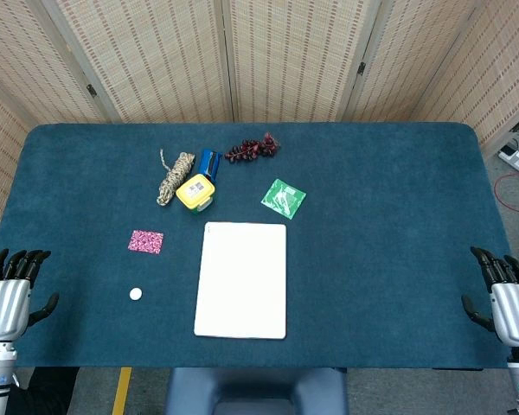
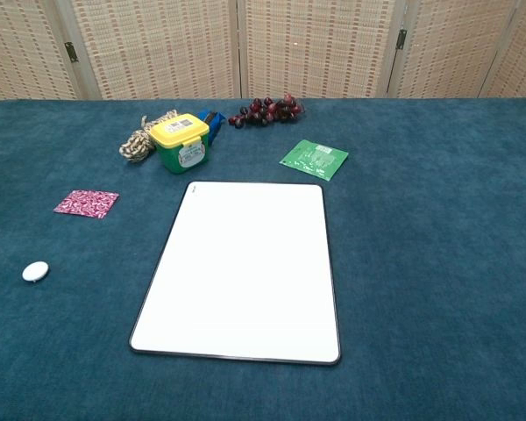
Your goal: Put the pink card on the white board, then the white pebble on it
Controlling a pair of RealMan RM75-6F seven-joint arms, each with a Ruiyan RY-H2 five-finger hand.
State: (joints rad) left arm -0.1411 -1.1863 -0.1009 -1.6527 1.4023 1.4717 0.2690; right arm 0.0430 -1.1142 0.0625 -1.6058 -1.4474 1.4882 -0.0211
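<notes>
open cloth around white board point(image 1: 241, 279), yellow tub point(image 1: 195, 192) behind

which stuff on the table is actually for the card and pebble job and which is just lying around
For the job:
pink card
white pebble
white board

Just lying about:
rope coil
yellow-lidded tub
blue item behind the tub
grapes
green packet

My head view looks steeply down, seemingly overhead; chest view sits lower, nearer; both share the white board point(image 1: 241, 279).
</notes>
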